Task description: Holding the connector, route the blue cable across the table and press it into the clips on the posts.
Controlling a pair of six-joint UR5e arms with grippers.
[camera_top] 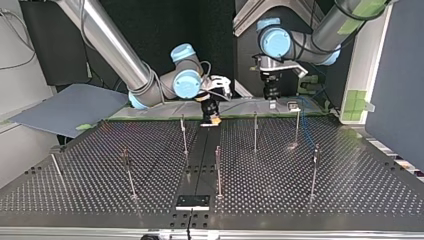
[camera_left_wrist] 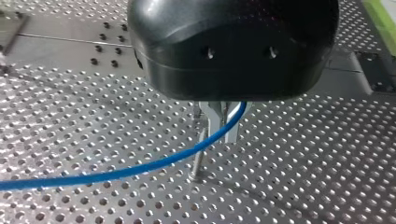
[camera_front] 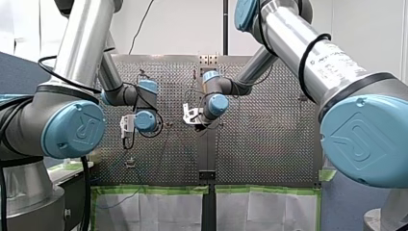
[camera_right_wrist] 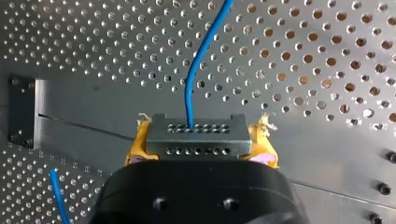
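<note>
Squarely between yellow pads, perforated grey connector.

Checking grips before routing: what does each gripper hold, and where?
My right gripper clamps the connector by its two ends between yellow pads; my left gripper appears to pinch the blue cable along its length.

table: perforated metal, satin | cable: glossy plastic | connector: matt metal
</note>
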